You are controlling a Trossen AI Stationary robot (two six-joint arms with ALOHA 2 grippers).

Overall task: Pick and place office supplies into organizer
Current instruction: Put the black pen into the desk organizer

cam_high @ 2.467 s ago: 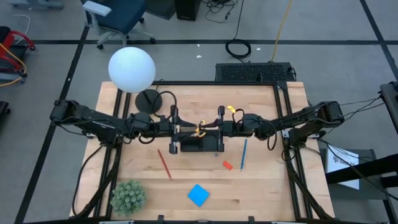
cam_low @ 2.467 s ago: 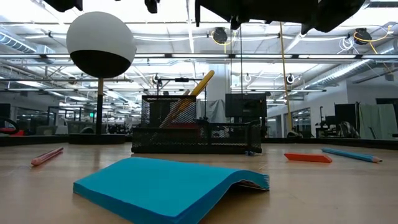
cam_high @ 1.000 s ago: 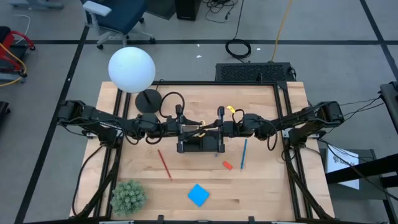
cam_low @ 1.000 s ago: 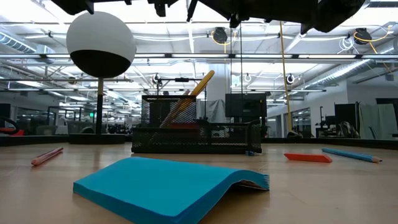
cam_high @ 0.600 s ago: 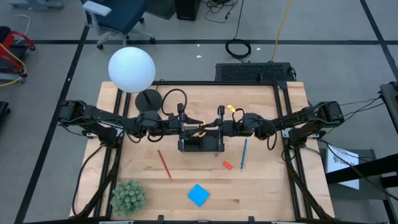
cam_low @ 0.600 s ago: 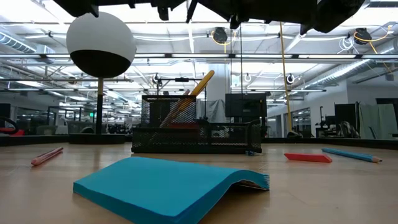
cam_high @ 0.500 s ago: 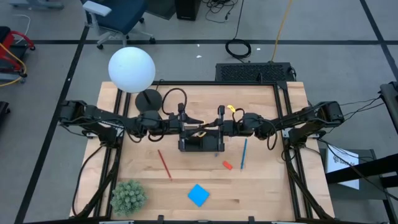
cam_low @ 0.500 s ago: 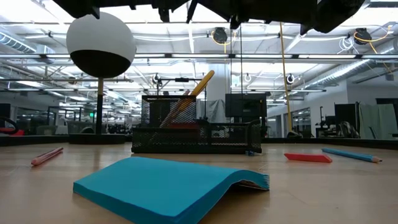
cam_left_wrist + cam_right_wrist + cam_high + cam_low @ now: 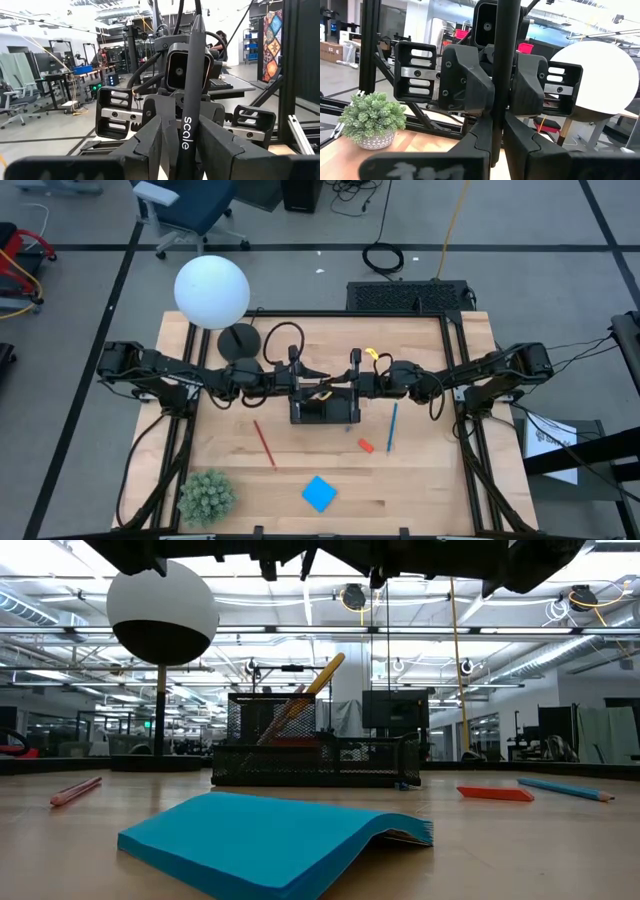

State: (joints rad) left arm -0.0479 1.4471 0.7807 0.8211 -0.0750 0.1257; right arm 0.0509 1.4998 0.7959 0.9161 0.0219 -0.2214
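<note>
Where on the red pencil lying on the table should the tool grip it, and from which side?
Grip the red pencil at mid-length, coming straight down from above, fingers across its width. It lies flat and diagonal on the table, apart from other things, so only its thin sides offer a hold.

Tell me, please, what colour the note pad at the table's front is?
The note pad is bright blue, clearest in the low view.

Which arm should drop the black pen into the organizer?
Probably the left. The right gripper is shut on the black pen above the organizer, the left part open around it, but the left gripper is at the end with the tall compartment; the right gripper is at the low end.
</note>
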